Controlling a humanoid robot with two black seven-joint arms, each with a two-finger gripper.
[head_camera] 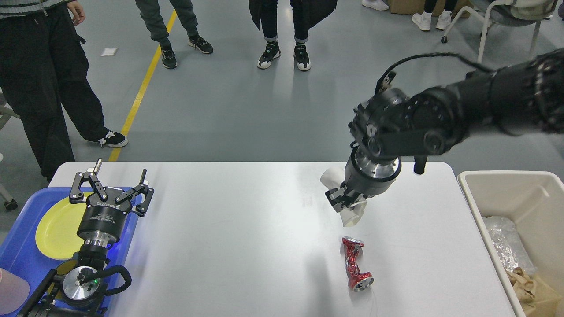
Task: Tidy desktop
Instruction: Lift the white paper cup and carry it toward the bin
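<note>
Head view. The right gripper (pixel 348 203) is raised above the desktop (pixel 238 246) at the right of centre, its fingers closed on a crumpled white paper cup (pixel 348 207). The cup is pinched across its middle and both ends stick out past the fingers.

Risk 1: the cup is soft and already deformed. It may slip or rotate out of the grip during transfer, and it would then land back on the desktop.

Risk 2: the cream bin (pixel 520 207) sits off the right edge. A release made short of its rim would drop the cup on the table edge or the floor.

Risk 3: a crushed red can (pixel 356 263) lies on the desktop, near and slightly right of the gripper. A low sweep could knock it and set it rolling.

The left gripper (pixel 110 185) hangs with fingers spread wide and empty over the blue tray (pixel 22 255) holding a yellow plate (pixel 55 229), at the far left. It poses no conflict.
</note>
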